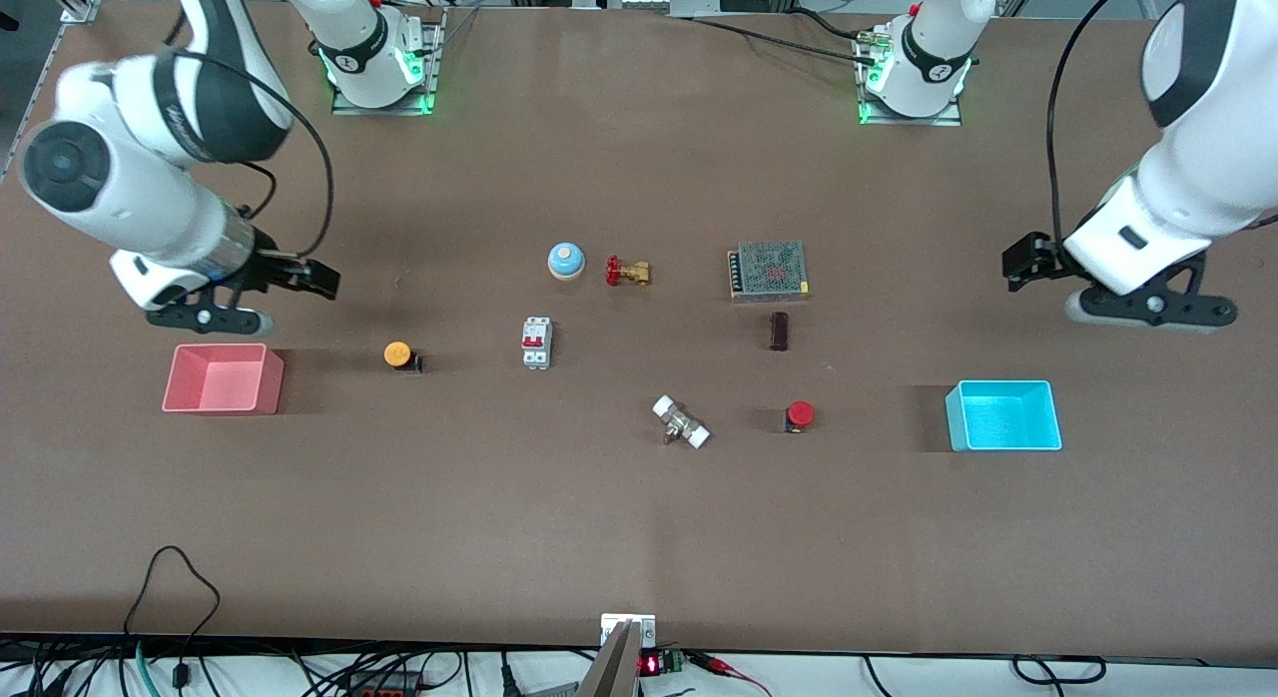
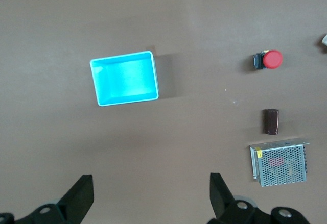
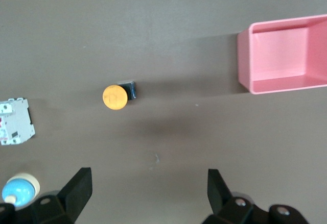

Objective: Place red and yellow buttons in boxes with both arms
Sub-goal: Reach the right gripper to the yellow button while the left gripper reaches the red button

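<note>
The front camera sits high across the brown table, looking down toward both arm bases along the top, and takes in the whole tabletop. The left wrist camera looks straight down from above the left arm's end, closer in; it shares with the front view the cyan plastic box, the red-capped push button and the perforated metal power supply. The right wrist camera looks down likewise over the right arm's end, sharing the pink-red plastic box, the orange-yellow push button and the white circuit breaker.
</note>
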{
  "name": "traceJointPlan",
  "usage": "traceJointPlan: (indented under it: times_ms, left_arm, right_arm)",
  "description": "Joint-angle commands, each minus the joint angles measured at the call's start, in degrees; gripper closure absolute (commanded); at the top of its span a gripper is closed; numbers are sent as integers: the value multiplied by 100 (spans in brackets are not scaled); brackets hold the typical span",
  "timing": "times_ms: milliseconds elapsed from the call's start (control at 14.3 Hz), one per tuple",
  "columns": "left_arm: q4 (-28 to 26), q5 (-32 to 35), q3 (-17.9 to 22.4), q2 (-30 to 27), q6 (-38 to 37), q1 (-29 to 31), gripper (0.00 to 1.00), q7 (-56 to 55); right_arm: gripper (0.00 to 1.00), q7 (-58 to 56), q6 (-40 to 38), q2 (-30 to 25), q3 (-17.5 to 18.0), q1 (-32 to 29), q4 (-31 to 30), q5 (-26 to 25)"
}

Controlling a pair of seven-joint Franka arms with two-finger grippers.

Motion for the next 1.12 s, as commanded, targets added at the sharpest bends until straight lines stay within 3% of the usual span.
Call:
traceJointPlan:
  times_ms: [0,140,279,558,767,1047]
  left_arm:
    - [171,-79,-13,458,-34,-282,0,-182]
    - [232,-229,-22,870,71,-450,0,-604]
    - [774,-291,-13,1502,614,-609,0,-641]
    - [1269,-634,-13,2418,1028,-819,0,-983]
    - [1164,-572,22,2980,2318,-1258,0,-1097]
    - [998,-265,83,3483,3216,-1444,0,-1133]
  right_arm:
    - [0,274,554,354,54,117,-64,-23]
    - [0,388,1029,697,54,197,-73,-32]
    - [0,380,1424,1048,45,232,-81,-84]
    - [0,371,1812,1471,54,250,-81,-137]
    - [0,371,2041,1717,45,285,-73,-155]
    - [0,380,2068,1867,45,294,-73,-550]
